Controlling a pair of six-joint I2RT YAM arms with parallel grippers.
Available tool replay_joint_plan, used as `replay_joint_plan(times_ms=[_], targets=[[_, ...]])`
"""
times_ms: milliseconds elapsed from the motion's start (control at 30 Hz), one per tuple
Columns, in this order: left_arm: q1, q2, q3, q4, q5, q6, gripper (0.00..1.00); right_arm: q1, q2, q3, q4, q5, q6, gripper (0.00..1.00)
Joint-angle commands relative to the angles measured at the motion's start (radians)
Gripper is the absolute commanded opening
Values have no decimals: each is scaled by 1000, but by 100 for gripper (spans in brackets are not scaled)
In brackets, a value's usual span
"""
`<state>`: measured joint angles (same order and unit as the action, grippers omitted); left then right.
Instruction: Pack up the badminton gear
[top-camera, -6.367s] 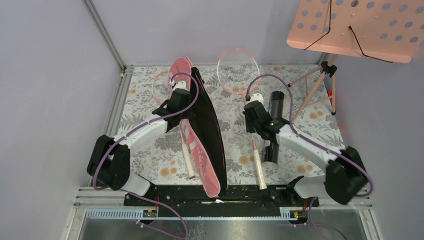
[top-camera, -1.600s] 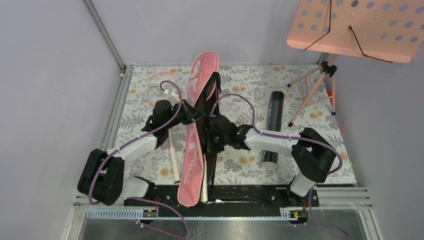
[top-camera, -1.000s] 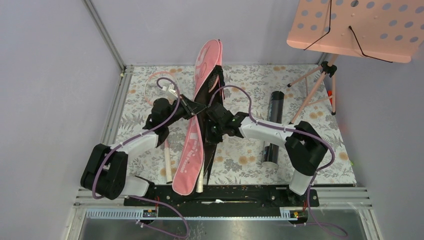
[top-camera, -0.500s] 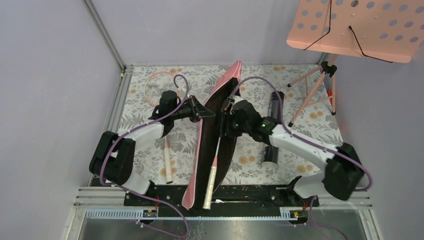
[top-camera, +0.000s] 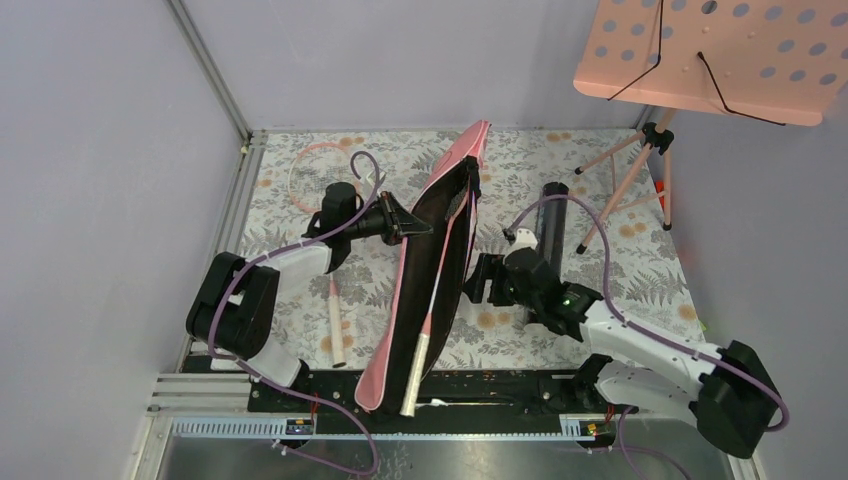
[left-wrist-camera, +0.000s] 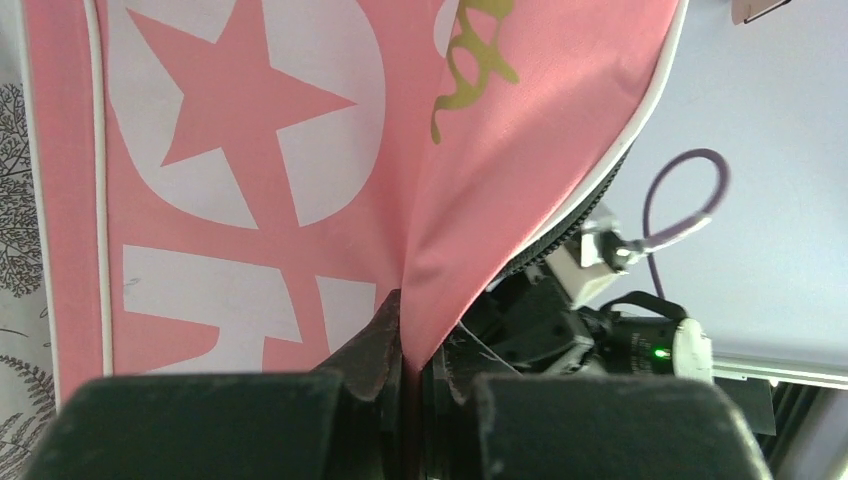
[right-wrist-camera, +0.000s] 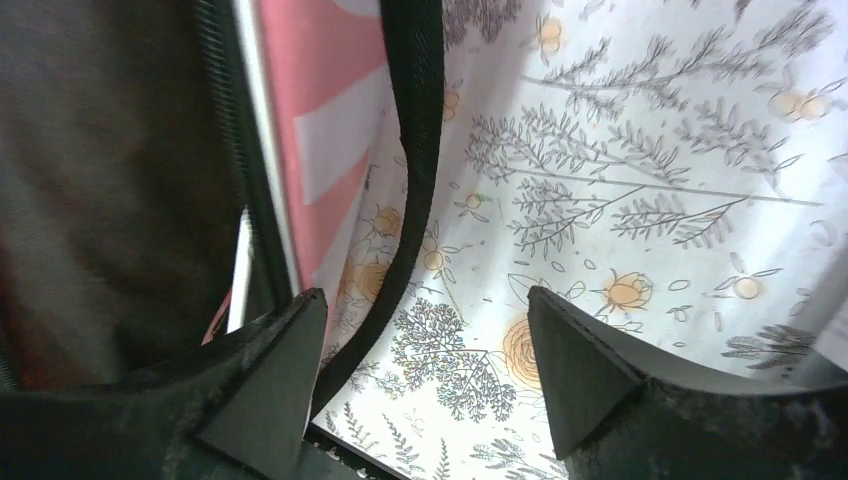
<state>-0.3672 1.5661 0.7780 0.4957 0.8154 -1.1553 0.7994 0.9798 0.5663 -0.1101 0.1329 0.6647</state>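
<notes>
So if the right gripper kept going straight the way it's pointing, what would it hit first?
Most likely the black strap of the pink racket-shaped cover, just ahead of the open right gripper. The floral tablecloth lies beyond it, though depth is hard to judge.
</notes>
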Motion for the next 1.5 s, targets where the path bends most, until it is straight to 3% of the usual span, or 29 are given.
replay_joint_plan(times_ms=[0,100,267,533,667,967,1167,1267,1467], targets=[[4,-4,9,148,49,-60,0,3,96,-49,197,-78,55,78],[4,-1,6,146,35,-59,0,7,177,-78,356,-208,80,74],[4,10,3,142,31,-55,0,24,240,-75,416,-220,102,74],[4,10,19,71,-13,-20,0,25,-49,-164,254,-3,81,76],[4,0,21,62,-31,-15,0,25,-128,-191,231,20,83,76],[1,-5,0,93,-45,-37,0,33,121,-124,347,-73,100,74],[-6,2,0,102,-48,-46,0,121,305,-23,404,-108,107,71],[-6,-3,-1,95,-50,-40,0,127,258,-40,380,-61,119,71],[-6,-11,9,40,-73,-2,0,126,-31,-114,210,126,138,72]])
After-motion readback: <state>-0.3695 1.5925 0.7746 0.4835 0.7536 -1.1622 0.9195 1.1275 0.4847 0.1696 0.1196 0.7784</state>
